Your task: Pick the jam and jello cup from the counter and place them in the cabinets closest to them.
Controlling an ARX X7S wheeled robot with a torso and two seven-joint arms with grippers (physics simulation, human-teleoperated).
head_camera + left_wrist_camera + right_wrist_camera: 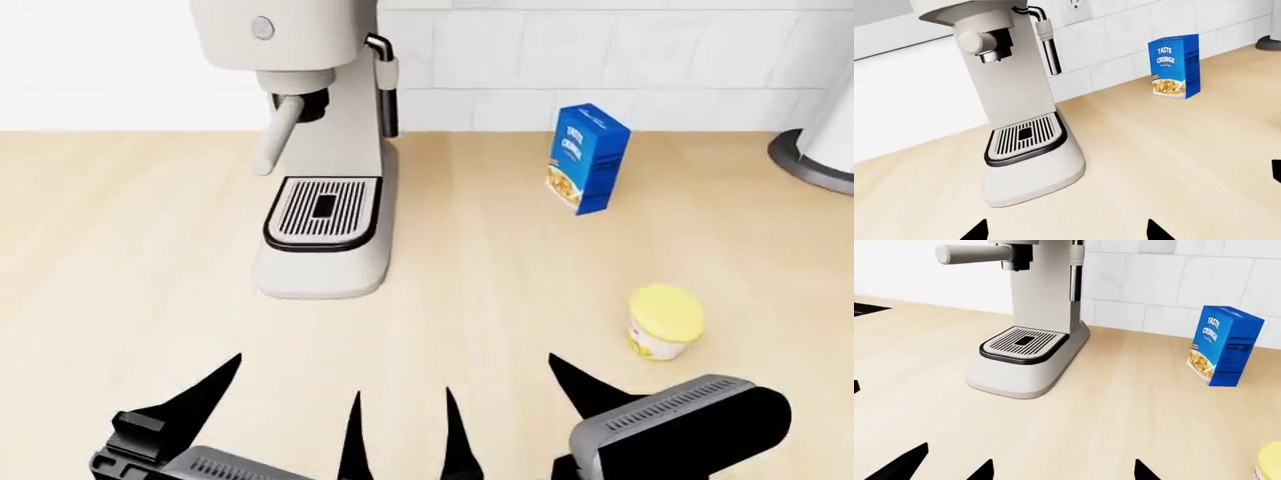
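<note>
Brightness: all three views were bright and evenly lit, simulator renders with flat colour.
Light source: none showed; the light read as diffuse and from overhead.
Shadows: soft and faint; a thin dark edge lay under the white espresso machine with the slotted drip tray and beside the blue cardboard cereal box on the pale wooden counter.
Glare: none on the white tiled wall; a mild sheen sat on the small pale-yellow jam jar.
Sharpness: edges were crisp, without motion blur.
Legibility: box lettering was readable in both wrist views, soft in the head view.
Distortion: the machine leaned in the left wrist view.
</note>
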